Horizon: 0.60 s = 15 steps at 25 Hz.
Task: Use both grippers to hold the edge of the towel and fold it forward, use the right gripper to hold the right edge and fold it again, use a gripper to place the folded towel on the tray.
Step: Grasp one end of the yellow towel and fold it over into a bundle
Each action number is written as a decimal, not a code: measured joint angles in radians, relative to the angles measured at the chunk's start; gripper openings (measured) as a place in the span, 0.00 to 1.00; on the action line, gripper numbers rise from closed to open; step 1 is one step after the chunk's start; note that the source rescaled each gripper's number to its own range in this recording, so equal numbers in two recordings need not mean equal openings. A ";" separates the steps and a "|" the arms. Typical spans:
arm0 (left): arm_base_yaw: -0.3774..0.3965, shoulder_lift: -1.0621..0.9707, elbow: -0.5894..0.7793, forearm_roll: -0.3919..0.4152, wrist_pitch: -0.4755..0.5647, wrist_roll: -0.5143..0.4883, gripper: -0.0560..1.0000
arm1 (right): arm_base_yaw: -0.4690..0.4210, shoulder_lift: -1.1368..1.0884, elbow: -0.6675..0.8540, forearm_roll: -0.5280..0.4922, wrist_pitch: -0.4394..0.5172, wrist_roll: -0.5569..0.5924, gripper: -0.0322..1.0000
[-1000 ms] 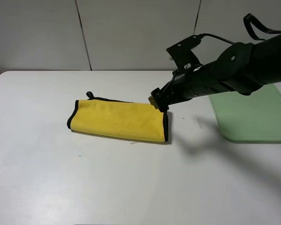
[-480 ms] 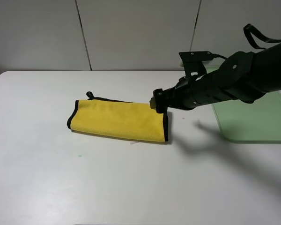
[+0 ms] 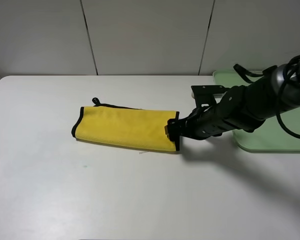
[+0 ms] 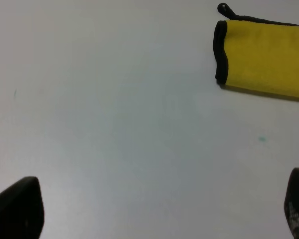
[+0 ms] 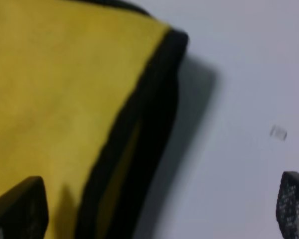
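Lowered since a second ago, the right tool (image 3: 172, 131) has come down from above the far right corner of the yellow towel (image 3: 125, 127). It now sits low at the middle of the towel's right short edge, its arm stretched almost flat over the white counter (image 3: 90, 195). The towel itself has not shifted.

The towel lies flat on the counter, folded once into a long strip with black binding. Its small black hanging loop (image 3: 95, 101) is at the end farthest from the right tool.

In the right wrist view the right tool (image 5: 157, 211) stands wide open. One of its fingers (image 5: 17, 211) hangs over the yellow cloth and the other over bare counter. The dark bound edge of the towel runs between them. The tool has hold of nothing. Whether either finger touches the cloth cannot be told from the blurred close view.

The green tray (image 3: 285, 139) lies behind the right tool, partly under its arm and well apart from the towel.

The left tool (image 4: 157, 211) is outside the high view. Its own camera shows two dark fingertips (image 4: 17, 209) spread wide, with only bare counter between them. The looped end of the towel lies ahead of this tool and off to one side, well apart from it. A tiny teal speck (image 4: 261, 139) marks the counter between that tool and the towel.
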 joint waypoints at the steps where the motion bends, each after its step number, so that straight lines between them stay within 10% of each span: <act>1: 0.000 0.000 0.000 0.000 0.000 0.000 0.97 | 0.003 0.012 0.000 0.004 -0.005 0.001 1.00; 15: 0.000 0.000 0.000 0.000 0.000 0.000 0.97 | 0.069 0.105 -0.049 0.040 -0.092 0.010 1.00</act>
